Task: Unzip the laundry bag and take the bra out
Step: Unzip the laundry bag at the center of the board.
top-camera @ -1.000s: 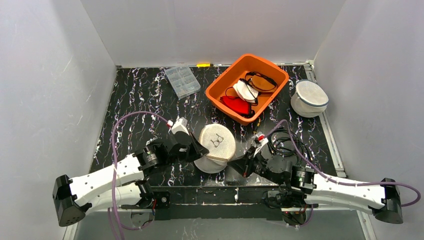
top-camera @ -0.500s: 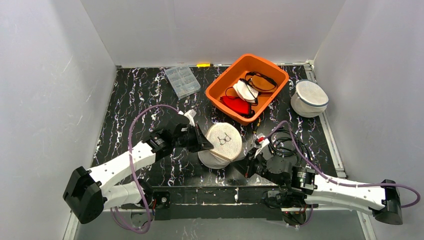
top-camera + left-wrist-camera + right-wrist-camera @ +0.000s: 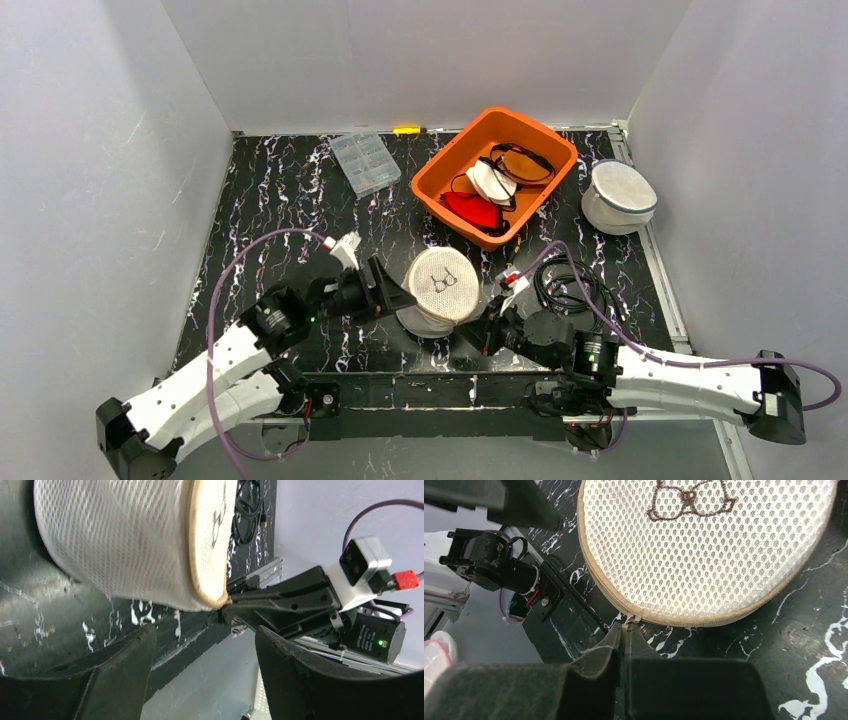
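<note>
The left arm reaches low and level across the table (image 3: 290,190). The left gripper (image 3: 388,296) has its fingers spread apart just beside the laundry bag (image 3: 441,287). The right gripper (image 3: 625,630) is clamped on the zipper pull (image 3: 630,620) at the bag's near rim. The bag is a round white mesh drum with tan zipper tape, and it rests on the black marbled surface.

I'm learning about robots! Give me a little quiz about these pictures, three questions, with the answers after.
1. True or false: the left gripper is clamped on the laundry bag.
2. What does the right gripper pinch? A) the bag's zipper pull B) a sock C) a spoon
3. Fill in: the bin behind the bag is coloured ____.
Key: 1 false, its jaws stand open beside the bag; 2 A; 3 orange.
</note>
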Robot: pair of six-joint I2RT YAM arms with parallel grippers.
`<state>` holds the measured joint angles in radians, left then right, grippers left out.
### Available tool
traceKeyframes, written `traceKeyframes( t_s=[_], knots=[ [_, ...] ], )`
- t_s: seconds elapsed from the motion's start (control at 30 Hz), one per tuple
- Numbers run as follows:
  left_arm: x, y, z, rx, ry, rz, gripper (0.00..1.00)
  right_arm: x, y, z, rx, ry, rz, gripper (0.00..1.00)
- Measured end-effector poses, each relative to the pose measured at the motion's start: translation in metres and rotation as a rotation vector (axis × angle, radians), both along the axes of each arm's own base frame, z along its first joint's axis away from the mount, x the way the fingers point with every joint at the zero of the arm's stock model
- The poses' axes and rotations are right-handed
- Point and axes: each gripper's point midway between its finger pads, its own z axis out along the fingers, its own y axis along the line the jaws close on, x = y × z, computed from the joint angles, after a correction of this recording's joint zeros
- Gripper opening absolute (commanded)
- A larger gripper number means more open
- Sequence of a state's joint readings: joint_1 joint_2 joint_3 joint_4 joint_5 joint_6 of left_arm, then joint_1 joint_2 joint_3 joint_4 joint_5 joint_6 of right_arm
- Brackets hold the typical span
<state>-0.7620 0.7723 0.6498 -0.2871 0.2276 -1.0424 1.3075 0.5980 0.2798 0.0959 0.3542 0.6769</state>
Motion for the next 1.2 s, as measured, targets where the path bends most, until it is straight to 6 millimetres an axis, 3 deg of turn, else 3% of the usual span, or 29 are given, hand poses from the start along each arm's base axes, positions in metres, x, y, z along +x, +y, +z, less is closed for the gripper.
traceKeyframes(
  t_s=[0.17, 0.3, 0.43, 0.57, 0.77, 0.97, 1.1, 1.2],
  knots=[
    [-0.030, 0.006, -0.016, -0.004, 0.068, 0.021, 0.70, -0.004, 0.014, -0.006, -0.006, 0.014, 0.040, 0.01],
    [-0.041, -0.003, -0.023, 0.028, 0.099, 0.014, 0.68, -0.008, 0.028, -0.015, -0.024, 0.032, 0.082, 0.01],
    [-0.036, -0.013, -0.029, 0.073, 0.108, 0.040, 0.66, -0.011, 0.046, -0.011, -0.017, 0.040, 0.124, 0.01],
    [-0.029, -0.015, -0.036, 0.100, 0.103, 0.079, 0.63, -0.014, 0.062, 0.006, 0.031, 0.027, 0.160, 0.01],
    [-0.019, -0.011, -0.048, 0.155, 0.098, 0.133, 0.56, -0.017, 0.068, 0.017, 0.074, 0.018, 0.181, 0.01],
    [-0.011, -0.004, -0.049, 0.182, 0.079, 0.180, 0.36, -0.017, 0.068, 0.018, 0.077, 0.017, 0.181, 0.01],
    [-0.008, -0.003, -0.046, 0.186, 0.069, 0.197, 0.12, -0.017, 0.068, 0.019, 0.080, 0.016, 0.181, 0.01],
    [-0.006, -0.003, -0.042, 0.181, 0.059, 0.202, 0.01, -0.017, 0.067, 0.021, 0.086, 0.013, 0.181, 0.01]
  ],
)
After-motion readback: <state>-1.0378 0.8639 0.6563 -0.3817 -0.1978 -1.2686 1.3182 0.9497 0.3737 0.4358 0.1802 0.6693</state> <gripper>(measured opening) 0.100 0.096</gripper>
